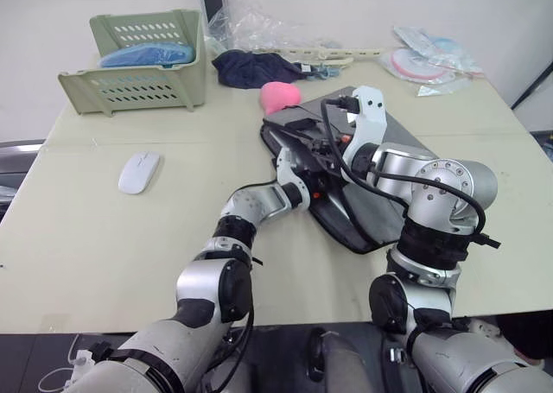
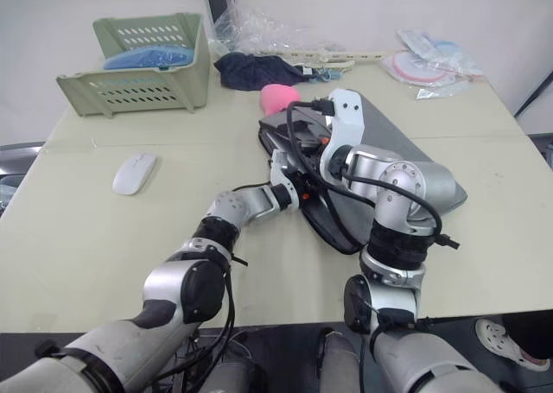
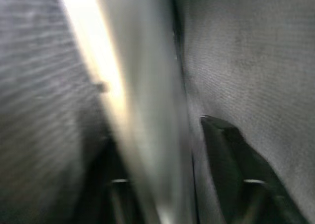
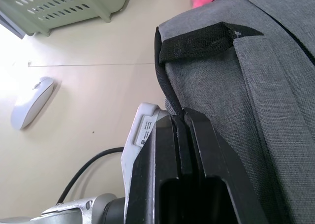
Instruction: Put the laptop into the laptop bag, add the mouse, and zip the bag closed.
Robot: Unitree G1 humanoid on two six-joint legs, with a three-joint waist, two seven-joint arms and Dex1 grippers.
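The grey laptop bag [image 1: 396, 132] lies flat on the table, right of centre, its mouth facing left. My left gripper [image 1: 307, 182] reaches into that mouth. In the left wrist view a silvery edge, apparently the laptop [image 3: 147, 135], runs between grey fabric walls, and the black fingers [image 3: 226, 155] stand open on both sides of it. My right gripper [image 4: 180, 116] is shut on the bag's black trim at the upper lip of the mouth, just above the left gripper. Well to the left on bare table rests the white mouse [image 1: 138, 172], apart from both grippers.
A green basket [image 1: 143, 60] holding a blue item stands at the back left. A dark navy cloth bundle [image 1: 251, 67] and a fuzzy pink lump [image 1: 281, 95] lie just behind the bag. Plastic packets [image 1: 423, 60] sit at the back right.
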